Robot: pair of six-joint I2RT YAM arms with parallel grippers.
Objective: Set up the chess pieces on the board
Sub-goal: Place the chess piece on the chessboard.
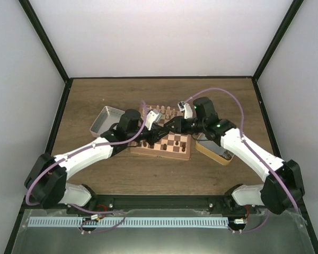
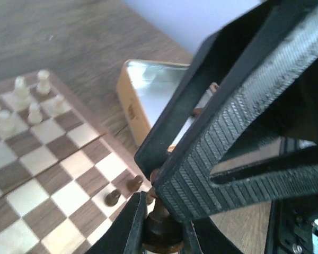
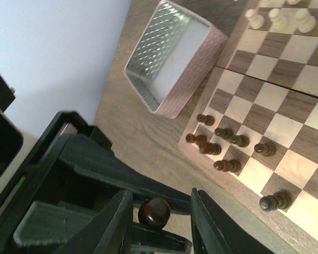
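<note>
The board (image 1: pixel 176 150) lies mid-table. My left gripper (image 1: pixel 160 135) is shut on a dark brown chess piece (image 2: pixel 161 231) and holds it above the board's near part. My right gripper (image 1: pixel 171 127) meets it there. In the right wrist view my right gripper (image 3: pixel 161 222) is open, with the held piece (image 3: pixel 155 211) between its fingers and a gap on both sides. Several dark pieces (image 3: pixel 222 143) stand or lie bunched at one board corner, and two (image 2: pixel 123 190) show in the left wrist view. Pale pieces (image 1: pixel 159 111) line the far edge.
An open metal tin (image 1: pixel 107 120) sits left of the board, also seen in the right wrist view (image 3: pixel 172 58). A second tin with a tan side (image 1: pixel 214 151) sits to the right, also seen in the left wrist view (image 2: pixel 143 90). Grey walls enclose the table.
</note>
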